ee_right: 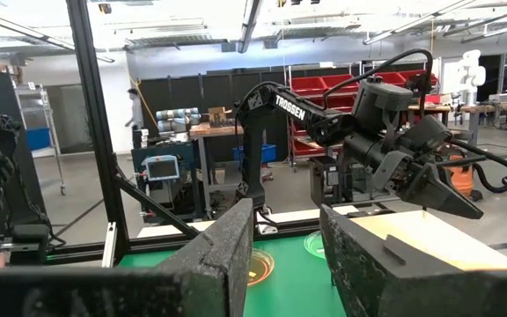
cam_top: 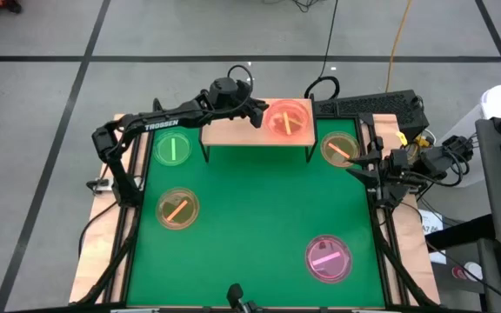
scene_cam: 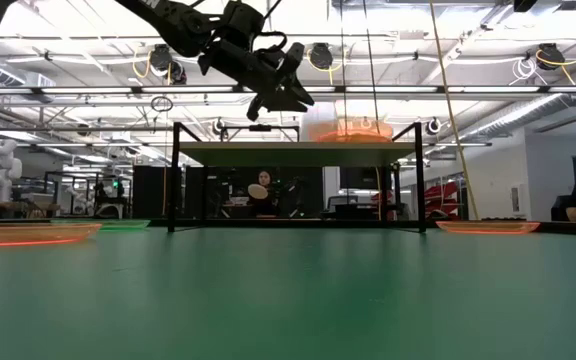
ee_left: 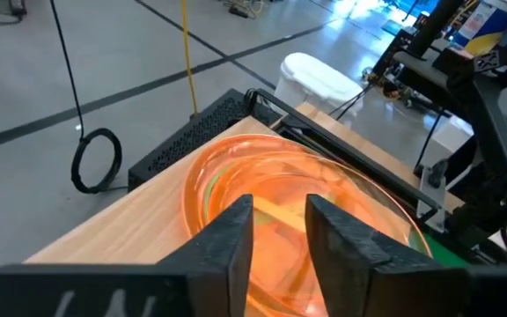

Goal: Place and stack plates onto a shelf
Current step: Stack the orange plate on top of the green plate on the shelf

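Note:
The shelf (cam_top: 233, 130), a light-wood board on black legs, stands at the table's far edge. On its right end rests a stack of orange-pink plates (cam_top: 287, 119), seen close in the left wrist view (ee_left: 324, 194). My left gripper (cam_top: 257, 113) is open just left of the stack, its fingertips a little above the stack's rim (scene_cam: 353, 130). Nothing lies in the gap between its fingers (ee_left: 280, 207). Flat on the green table lie a green plate (cam_top: 172, 148), two amber plates (cam_top: 177, 209) (cam_top: 340, 149) and a pink plate (cam_top: 329, 259). My right gripper (cam_top: 355, 169) waits open at the right edge.
A black perforated box stands on the floor behind the table, right of the shelf, with a coiled cable (ee_left: 95, 158) on the floor beyond. The shelf's left and middle parts (ee_left: 121, 229) are bare wood. Between the plates the table's middle (cam_top: 259, 209) is bare green.

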Motion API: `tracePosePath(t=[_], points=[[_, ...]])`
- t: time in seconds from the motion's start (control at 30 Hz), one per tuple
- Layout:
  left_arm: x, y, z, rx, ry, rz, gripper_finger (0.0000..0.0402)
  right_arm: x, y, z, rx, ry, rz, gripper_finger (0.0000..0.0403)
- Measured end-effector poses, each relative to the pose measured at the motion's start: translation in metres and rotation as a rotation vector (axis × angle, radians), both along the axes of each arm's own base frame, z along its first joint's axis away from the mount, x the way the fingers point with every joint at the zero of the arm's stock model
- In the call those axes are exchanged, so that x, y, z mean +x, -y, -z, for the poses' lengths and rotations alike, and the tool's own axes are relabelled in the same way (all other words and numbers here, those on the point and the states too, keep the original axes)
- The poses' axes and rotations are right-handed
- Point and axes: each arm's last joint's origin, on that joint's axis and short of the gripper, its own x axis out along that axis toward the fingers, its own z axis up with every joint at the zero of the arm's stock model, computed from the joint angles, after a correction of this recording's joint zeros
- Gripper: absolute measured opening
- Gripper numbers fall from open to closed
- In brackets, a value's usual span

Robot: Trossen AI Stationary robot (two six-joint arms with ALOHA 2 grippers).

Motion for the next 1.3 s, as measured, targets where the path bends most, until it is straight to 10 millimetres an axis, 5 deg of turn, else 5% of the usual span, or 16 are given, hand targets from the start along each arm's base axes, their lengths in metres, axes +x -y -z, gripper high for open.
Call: tracePosePath(t=[0.47,1.0,1.3], points=[[0.006,0.009,-0.004,0.02,0.039,0.098,0.012,0.0,0.0,0.0,0.0,0.0,0.0,0.0116],[0.033,0.094,0.014,0.252,-0.197,0.507,0.012,0.0,0.0,0.0,0.0,0.0,0.0,0.0116],[0.044,0.067,0.05,0.179,-0.187,0.548,0.012,0.0,0.0,0.0,0.0,0.0,0.001,0.0116]])
